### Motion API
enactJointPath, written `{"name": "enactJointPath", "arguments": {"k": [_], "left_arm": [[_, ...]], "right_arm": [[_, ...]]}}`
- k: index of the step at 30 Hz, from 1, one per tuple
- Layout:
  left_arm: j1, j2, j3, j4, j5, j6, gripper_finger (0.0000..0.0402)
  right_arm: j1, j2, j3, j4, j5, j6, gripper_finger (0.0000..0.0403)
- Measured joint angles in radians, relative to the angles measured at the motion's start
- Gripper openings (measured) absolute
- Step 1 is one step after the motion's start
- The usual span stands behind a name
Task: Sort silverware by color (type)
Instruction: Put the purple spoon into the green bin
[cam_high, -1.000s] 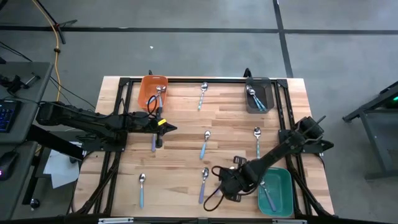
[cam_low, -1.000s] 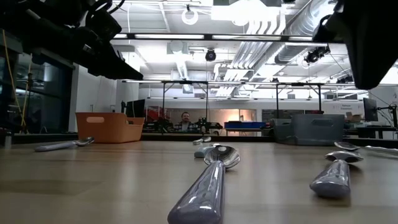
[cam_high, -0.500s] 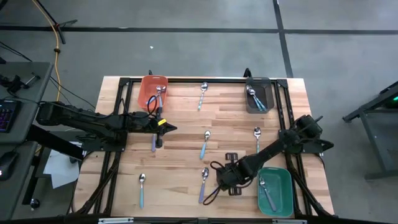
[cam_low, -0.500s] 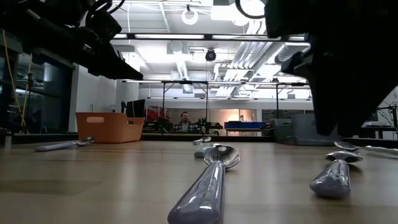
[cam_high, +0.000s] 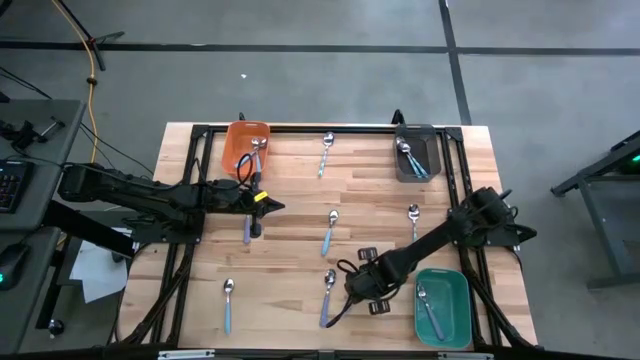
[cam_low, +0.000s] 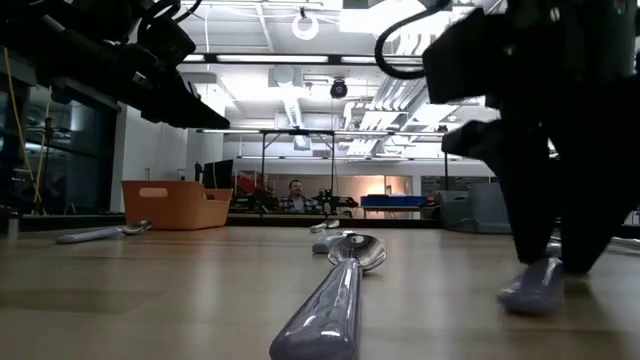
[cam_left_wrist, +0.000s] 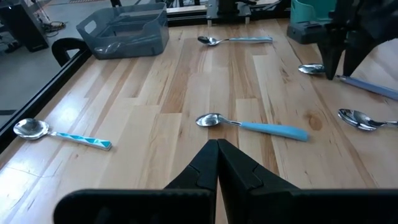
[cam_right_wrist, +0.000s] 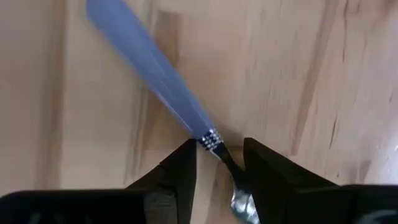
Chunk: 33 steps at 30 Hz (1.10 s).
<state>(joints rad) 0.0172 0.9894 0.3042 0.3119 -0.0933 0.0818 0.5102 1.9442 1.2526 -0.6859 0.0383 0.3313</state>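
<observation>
Risk: right gripper (cam_right_wrist: 216, 163), jaws part-open astride purple-handled spoon (cam_right_wrist: 149, 74) neck, nothing held yet, may pinch off-centre & flip it; left gripper (cam_left_wrist: 217, 149) shut, empty.

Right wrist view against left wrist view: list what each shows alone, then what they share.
Only the right wrist view shows the open right gripper from close, its jaws either side of the thin metal neck of the purple-handled silver spoon.

Only the left wrist view shows the grey plastic bin, the light-blue-handled silver spoon, the teal-patterned silver spoon and the shut left gripper.

Both show the light wooden table and that purple-handled spoon.
</observation>
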Motion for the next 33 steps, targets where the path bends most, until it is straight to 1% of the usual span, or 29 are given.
{"name": "enactJointPath", "arguments": {"k": [3, 6, 9, 14, 16, 21, 26, 33], "left_arm": [[0.0, 0.0, 0.0, 0.0, 0.0, 0.0, 0.0], [0.0, 0.0, 0.0, 0.0, 0.0, 0.0, 0.0], [0.0, 0.0, 0.0, 0.0, 0.0, 0.0, 0.0], [0.0, 0.0, 0.0, 0.0, 0.0, 0.0, 0.0], [0.0, 0.0, 0.0, -0.001, 0.0, 0.0, 0.0], [0.0, 0.0, 0.0, -0.002, 0.0, 0.0, 0.0], [0.0, 0.0, 0.0, -0.002, 0.0, 0.0, 0.0], [0.0, 0.0, 0.0, -0.002, 0.0, 0.0, 0.0]], "right_arm": [[0.0, 0.011, 0.001, -0.015, -0.003, 0.0, 0.0116], [0.0, 0.011, 0.002, -0.031, -0.002, 0.005, 0.0105], [0.0, 0.011, 0.003, -0.045, -0.006, 0.01, 0.008], [-0.016, 0.011, 0.004, -0.086, -0.034, 0.086, 0.0025], [-0.02, 0.011, 0.004, -0.092, -0.047, 0.099, 0.001], [-0.034, 0.014, 0.017, -0.099, -0.071, 0.134, 0.0013], [-0.035, 0.019, 0.074, -0.135, -0.075, 0.144, 0.0007], [-0.013, 0.018, 0.169, -0.272, -0.074, 0.207, 0.0]]}}
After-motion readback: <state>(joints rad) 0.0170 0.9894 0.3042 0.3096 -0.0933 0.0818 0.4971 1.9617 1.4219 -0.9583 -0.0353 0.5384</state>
